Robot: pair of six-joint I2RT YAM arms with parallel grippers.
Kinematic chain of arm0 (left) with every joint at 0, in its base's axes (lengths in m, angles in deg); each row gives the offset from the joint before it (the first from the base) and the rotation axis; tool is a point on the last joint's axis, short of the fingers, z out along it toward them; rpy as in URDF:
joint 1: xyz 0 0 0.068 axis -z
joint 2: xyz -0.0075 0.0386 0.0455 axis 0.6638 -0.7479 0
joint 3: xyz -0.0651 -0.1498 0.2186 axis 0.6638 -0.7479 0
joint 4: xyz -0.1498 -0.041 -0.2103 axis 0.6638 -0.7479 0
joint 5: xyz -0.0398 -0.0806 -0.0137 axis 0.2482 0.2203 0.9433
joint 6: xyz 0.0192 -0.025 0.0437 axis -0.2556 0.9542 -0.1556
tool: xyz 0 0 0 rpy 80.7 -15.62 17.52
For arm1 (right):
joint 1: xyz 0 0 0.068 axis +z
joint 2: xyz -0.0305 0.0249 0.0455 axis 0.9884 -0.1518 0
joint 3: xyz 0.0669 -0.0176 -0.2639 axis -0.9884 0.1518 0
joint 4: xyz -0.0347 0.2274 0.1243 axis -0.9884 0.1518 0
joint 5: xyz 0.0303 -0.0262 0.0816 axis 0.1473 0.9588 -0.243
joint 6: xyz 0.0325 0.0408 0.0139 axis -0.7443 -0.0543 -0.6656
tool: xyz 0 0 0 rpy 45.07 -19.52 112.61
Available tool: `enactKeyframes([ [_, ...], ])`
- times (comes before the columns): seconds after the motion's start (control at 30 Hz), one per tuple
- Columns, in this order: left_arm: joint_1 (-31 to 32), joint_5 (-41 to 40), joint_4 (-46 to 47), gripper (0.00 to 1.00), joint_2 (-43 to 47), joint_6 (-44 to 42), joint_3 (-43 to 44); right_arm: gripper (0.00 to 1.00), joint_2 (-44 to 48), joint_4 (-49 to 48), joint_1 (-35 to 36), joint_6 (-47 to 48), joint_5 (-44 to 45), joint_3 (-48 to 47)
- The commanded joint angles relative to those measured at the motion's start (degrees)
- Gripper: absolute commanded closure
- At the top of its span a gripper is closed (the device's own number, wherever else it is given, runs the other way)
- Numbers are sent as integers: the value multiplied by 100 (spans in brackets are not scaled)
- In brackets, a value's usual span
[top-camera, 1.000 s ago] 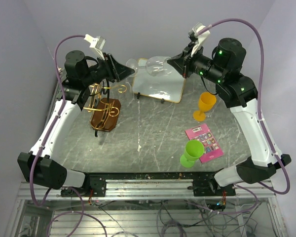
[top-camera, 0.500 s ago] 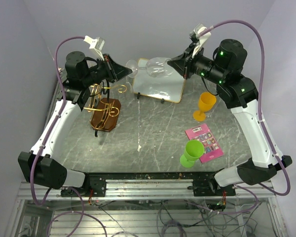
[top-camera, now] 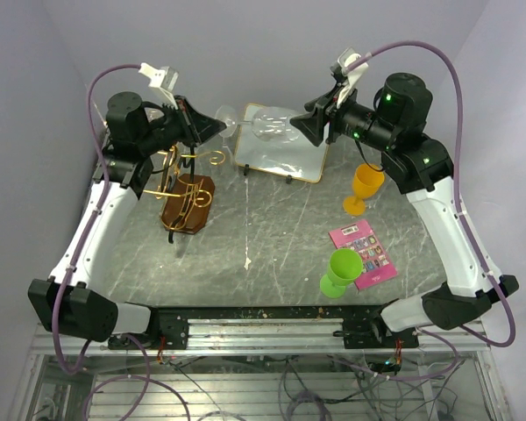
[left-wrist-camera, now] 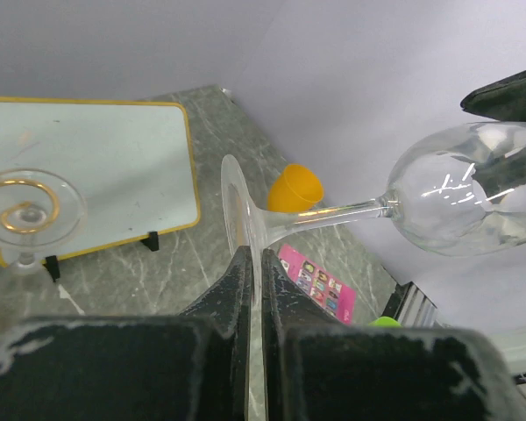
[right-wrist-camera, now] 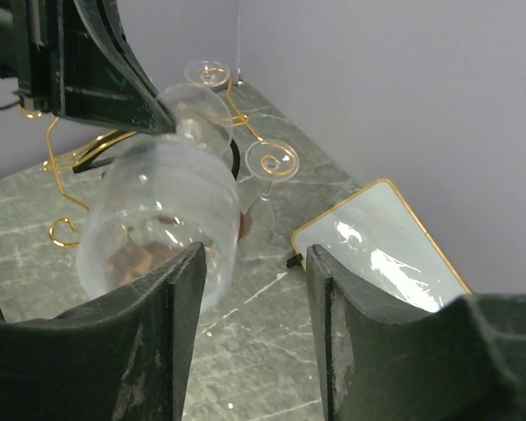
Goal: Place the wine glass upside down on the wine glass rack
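Observation:
The clear wine glass lies on its side in the air between the two arms, above the back of the table. My left gripper is shut on the rim of its foot; the stem runs right to the bowl. My right gripper is open at the bowl end, and the bowl's near wall sits between its fingers. The gold wire wine glass rack stands on its brown base under the left arm. Its wires carry other upside-down glasses.
A gold-framed white board stands at the back centre below the glass. An orange goblet, a pink card and a green goblet are on the right side. Walls close in the back and both sides.
The left gripper and the glass have shifted a little left. The right gripper has opened, with its fingers still at the bowl's rim.

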Motion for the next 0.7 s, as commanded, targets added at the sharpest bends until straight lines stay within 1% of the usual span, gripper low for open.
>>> enactKeyframes([
  [0.0, -185, -7, 164, 93, 296, -158, 2, 49, 296, -62, -8, 212, 86, 114],
  [0.1, -276, -40, 156, 93, 345, -190, -13, 45, 480, -21, -9, 375, 228, 248],
  [0.17, -291, -195, -119, 93, 347, -425, 85, 44, 637, -5, -11, 474, 364, 357],
  [0.27, -268, -649, -680, 93, 379, -1158, 375, 44, 847, 30, -12, 692, 707, 550],
  [0.3, -247, -797, -852, 93, 401, -1410, 457, 43, 910, 42, -127, 789, 847, 640],
  [0.47, 317, -1749, -1657, 93, 504, -2826, 784, 43, 1190, -102, -221, 1211, 1710, 1293],
  [0.6, 489, -2097, -2023, 93, 523, -3452, 938, 43, 1405, -329, -359, 1497, 2029, 1909],
  [0.67, 664, -2204, -2297, 93, 511, -3897, 1071, 43, 1488, -432, -538, 1534, 2046, 2243],
])
